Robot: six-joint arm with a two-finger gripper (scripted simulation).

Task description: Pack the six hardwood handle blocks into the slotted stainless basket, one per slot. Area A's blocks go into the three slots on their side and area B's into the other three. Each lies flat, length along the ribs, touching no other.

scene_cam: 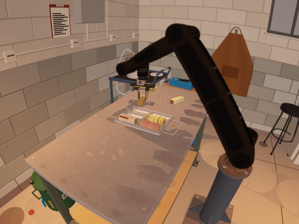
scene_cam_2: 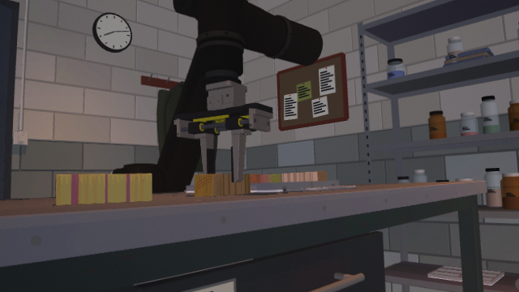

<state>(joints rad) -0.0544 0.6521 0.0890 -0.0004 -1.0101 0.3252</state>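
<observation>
A tan hardwood block (scene_cam: pixel 141 100) (scene_cam_2: pixel 221 184) lies flat on the table just beyond the far side of the slotted basket (scene_cam: pixel 145 120). The basket holds three blocks: a pale brown one (scene_cam: pixel 127 118) in a left slot, a yellow one (scene_cam: pixel 155 118) and a red-and-green one (scene_cam: pixel 150 125) on the right. Another yellow block (scene_cam: pixel 176 100) (scene_cam_2: pixel 104 188) lies on the table to the right, and one more (scene_cam: pixel 153 90) sits further back, partly hidden by the gripper. My gripper (scene_cam: pixel 141 97) (scene_cam_2: pixel 224 176) is lowered around the tan block, fingers on either side, and it is open.
The basket's wire handle (scene_cam: pixel 175 127) sticks out toward the table's right edge. A blue box (scene_cam: pixel 180 83) and a blue cart (scene_cam: pixel 140 76) stand beyond the table's far end. The near half of the table is open surface.
</observation>
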